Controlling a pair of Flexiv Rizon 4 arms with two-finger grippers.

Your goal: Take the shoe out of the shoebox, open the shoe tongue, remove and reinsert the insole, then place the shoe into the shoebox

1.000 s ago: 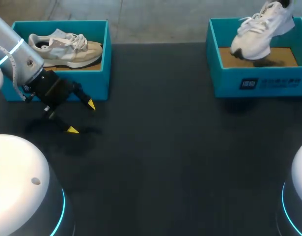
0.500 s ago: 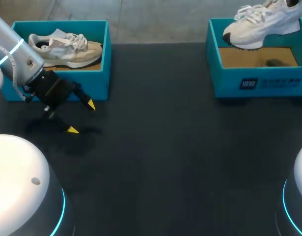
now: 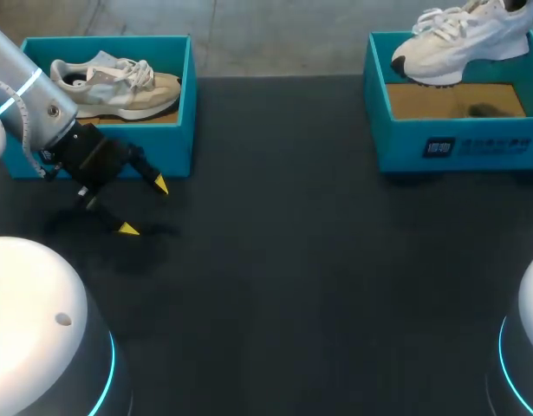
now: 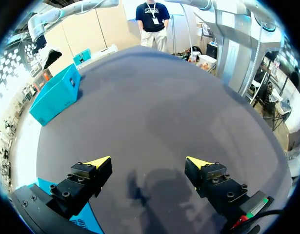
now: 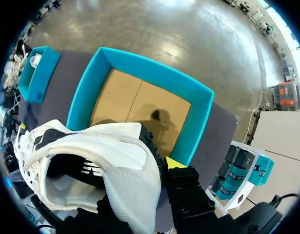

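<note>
Sneaker of white mesh with laces (image 3: 461, 43) is hanging just above the open teal cardboard shoebox (image 3: 405, 143), the right end effector (image 5: 162, 168) clamping its heel collar. Light and soft-sided, it is likely pivoting readily; the stiffer heel is looking the safest hold. Left end effector (image 3: 144, 206) is gaping wide, well apart from that shoebox.

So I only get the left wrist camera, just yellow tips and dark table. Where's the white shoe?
Observer: The white shoe is in the air above the right shoebox, its heel gripped by the right gripper.
Operator: Is anything inside that box?
Observer: Only its bare cardboard floor, seen from the right wrist.
Operator: Any other shoe?
Observer: Yes, a beige shoe lies in the left shoebox, close beside your open left gripper.
</note>
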